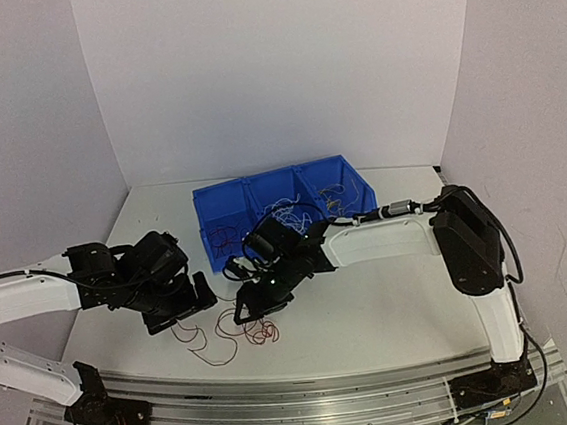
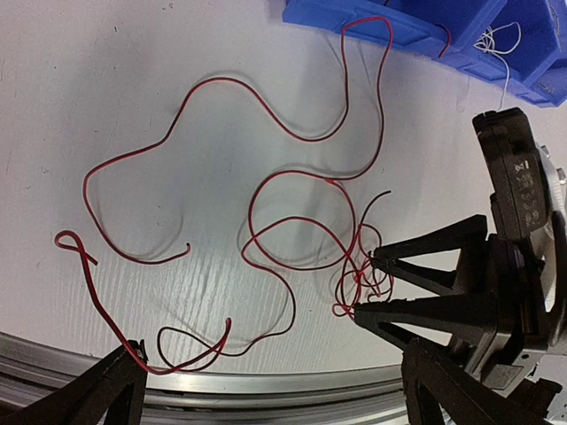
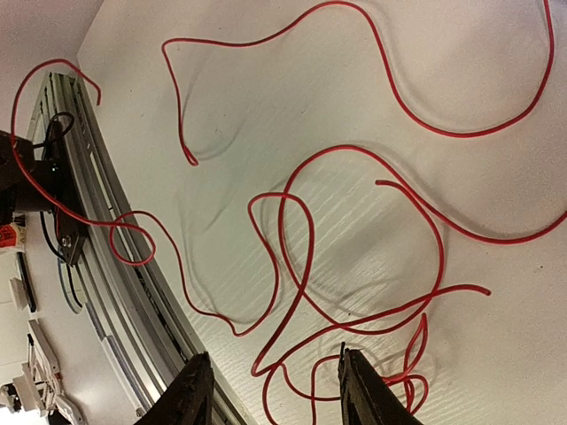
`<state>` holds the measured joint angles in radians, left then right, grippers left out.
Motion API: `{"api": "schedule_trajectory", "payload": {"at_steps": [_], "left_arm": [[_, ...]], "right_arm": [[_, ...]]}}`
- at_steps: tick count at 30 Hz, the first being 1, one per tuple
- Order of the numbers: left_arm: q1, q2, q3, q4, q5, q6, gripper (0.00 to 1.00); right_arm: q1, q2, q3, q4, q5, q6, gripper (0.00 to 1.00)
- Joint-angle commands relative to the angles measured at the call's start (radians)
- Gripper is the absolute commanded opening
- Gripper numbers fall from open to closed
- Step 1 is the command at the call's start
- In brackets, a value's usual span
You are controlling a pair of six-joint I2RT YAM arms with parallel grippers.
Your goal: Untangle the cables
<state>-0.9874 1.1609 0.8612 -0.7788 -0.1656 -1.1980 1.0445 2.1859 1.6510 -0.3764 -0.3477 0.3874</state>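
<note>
Operator: Right gripper (image 3: 273, 352) first. How do its jaws stand?

Manual: You see them apart in the right wrist view, lowered to the table (image 1: 403, 301). Loops of the red cables (image 3: 310, 232) lie on the surface between the two fingers (image 3: 190, 394). Nothing is clamped. In the left wrist view you find the same fingertips at a small knot of red wire.

Operator: And the left gripper (image 2: 270, 354)?

Manual: You find it spread fully wide, raised over the table just left of the right one. One red strand runs past its left finger (image 2: 106, 394); you cannot tell whether it touches. It grips nothing.

Operator: Where do the cables lie beyond that?

Manual: You locate the loose red strands sprawled on the table between both grippers and the aluminium rail (image 1: 300, 384) at the near edge. One strand reaches the front of the blue bin (image 1: 203, 215). Behind the grippers, the bin's three compartments hold more: dark red wires on the left, white in the middle, yellowish on the right.
</note>
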Motion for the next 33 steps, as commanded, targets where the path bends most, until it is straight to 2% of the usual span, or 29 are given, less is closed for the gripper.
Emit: {"api": "schedule_trajectory", "payload": {"at_steps": [1,5,7,11,15,17,19,21,25,33], "left_arm": [[0.002,-0.02,-0.018,0.02,0.016,-0.01,1.0],[0.003,-0.011,-0.026,0.041,0.02,-0.008,1.0],[0.003,-0.009,-0.03,0.051,0.021,-0.006,1.0],[0.003,-0.016,-0.042,0.061,0.019,-0.006,1.0],[0.003,-0.036,-0.056,0.069,0.007,-0.01,1.0],[0.003,-0.052,-0.062,0.083,0.002,0.015,1.0],[0.003,-0.071,-0.071,0.125,0.006,0.08,1.0],[0.003,-0.106,-0.095,0.236,0.034,0.187,1.0],[0.003,-0.207,-0.177,0.499,0.134,0.355,1.0],[0.003,-0.278,-0.185,0.771,0.28,0.542,1.0]], "right_arm": [[0.005,0.045,0.049,-0.005,0.043,0.011,0.41],[0.005,0.08,0.091,-0.004,0.058,0.018,0.36],[0.006,0.106,0.118,-0.005,0.054,0.035,0.3],[0.007,0.109,0.139,-0.003,0.032,0.056,0.0],[0.007,0.048,0.132,-0.004,0.012,0.055,0.0],[0.007,-0.032,0.107,-0.005,0.011,0.059,0.0],[0.007,-0.139,0.072,-0.004,0.015,0.055,0.0],[0.007,-0.252,0.015,-0.004,0.045,0.039,0.0],[0.005,-0.498,-0.088,-0.009,0.203,0.014,0.0],[0.004,-0.794,-0.21,-0.008,0.584,-0.073,0.0]]}}
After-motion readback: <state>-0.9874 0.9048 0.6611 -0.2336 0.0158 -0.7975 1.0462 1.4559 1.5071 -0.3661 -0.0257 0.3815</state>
